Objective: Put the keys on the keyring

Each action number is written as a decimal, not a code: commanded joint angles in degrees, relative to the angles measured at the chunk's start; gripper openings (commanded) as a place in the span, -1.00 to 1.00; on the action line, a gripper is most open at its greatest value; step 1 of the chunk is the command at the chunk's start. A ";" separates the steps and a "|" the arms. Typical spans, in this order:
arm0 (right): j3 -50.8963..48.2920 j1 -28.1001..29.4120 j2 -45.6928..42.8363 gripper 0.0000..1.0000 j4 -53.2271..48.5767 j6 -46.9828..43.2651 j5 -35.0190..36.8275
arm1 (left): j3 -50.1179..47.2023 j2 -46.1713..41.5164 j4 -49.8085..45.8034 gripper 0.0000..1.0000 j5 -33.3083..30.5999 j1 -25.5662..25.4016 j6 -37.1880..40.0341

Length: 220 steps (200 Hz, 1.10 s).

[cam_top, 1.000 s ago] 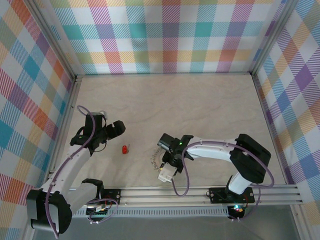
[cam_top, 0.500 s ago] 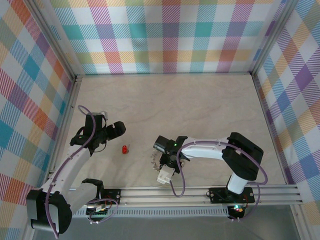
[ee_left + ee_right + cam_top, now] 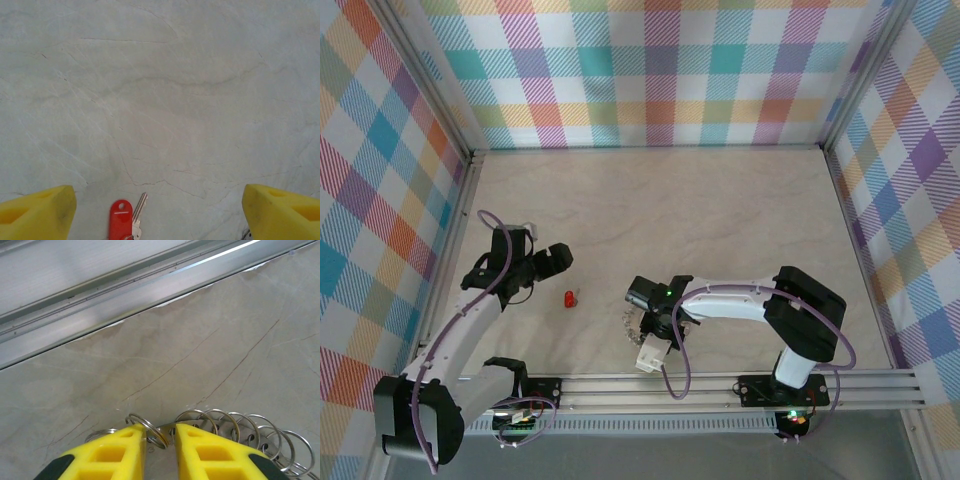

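The keys (image 3: pixel 570 298) are silvery, on a small ring with a red tag, lying flat on the table left of centre. My left gripper (image 3: pixel 557 258) hovers just beyond them, open. In the left wrist view the red tag (image 3: pixel 120 220) lies low between the wide-apart yellow fingertips (image 3: pixel 45 207), left of the gripper's (image 3: pixel 159 205) middle. The keyring (image 3: pixel 630 322), a silvery band fringed with small rings, lies near the front edge. My right gripper (image 3: pixel 645 337) is over it. Close up, its fingers (image 3: pixel 160 432) pinch the band and one small ring of the keyring (image 3: pixel 235 422).
An aluminium rail (image 3: pixel 100 285) runs along the table's near edge, just ahead of the right fingers. Checked walls (image 3: pixel 660 70) enclose the marbled tabletop (image 3: pixel 720 220) on three sides. Both arm bases stand on the front rail (image 3: pixel 650 385).
The right gripper's jaws have narrowed onto the keyring and the arm has shifted slightly left. The left arm and the keys have not moved.
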 commanded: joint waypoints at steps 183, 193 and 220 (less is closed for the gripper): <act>-0.90 0.61 -2.31 -0.85 -3.91 1.47 1.61 | 0.61 0.63 -0.10 0.72 1.60 0.82 1.08; -0.90 0.60 -2.33 -0.84 -3.79 1.74 1.55 | 0.64 0.55 -0.07 0.72 1.60 0.82 1.11; -0.82 0.71 -1.96 -0.77 -3.77 2.64 1.13 | 0.43 0.57 0.15 0.72 1.78 0.81 0.81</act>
